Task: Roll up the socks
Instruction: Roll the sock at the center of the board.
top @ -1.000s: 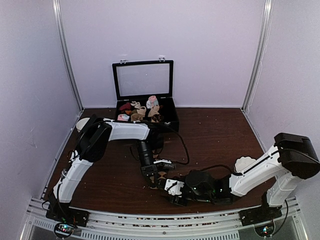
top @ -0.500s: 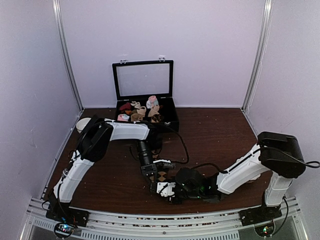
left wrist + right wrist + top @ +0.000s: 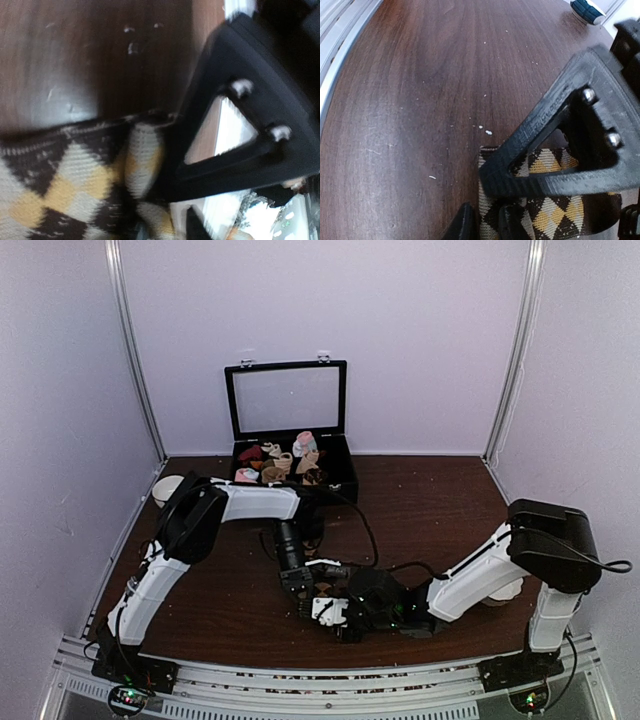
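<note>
The socks (image 3: 323,591), dark brown with a tan and yellow argyle pattern, lie mostly flat on the table near the front middle. My left gripper (image 3: 302,585) points down at their left side. In the left wrist view a fold of the socks (image 3: 142,160) presses against one black finger (image 3: 215,165); the picture is blurred and the jaw gap is unclear. My right gripper (image 3: 332,609) reaches in from the right. In the right wrist view its upper finger (image 3: 520,172) lies across the socks (image 3: 555,212), and the gripper (image 3: 485,205) pinches their left edge.
An open black case (image 3: 341,476) with several small sock rolls (image 3: 285,462) stands at the back middle. A white object (image 3: 164,488) sits at the far left. The metal rail (image 3: 340,35) runs along the near table edge. A blue-and-white item (image 3: 587,10) lies further off.
My right arm has swung left to the socks and its jaws have narrowed onto their edge. My left gripper stays at the socks; its jaws have parted slightly.
</note>
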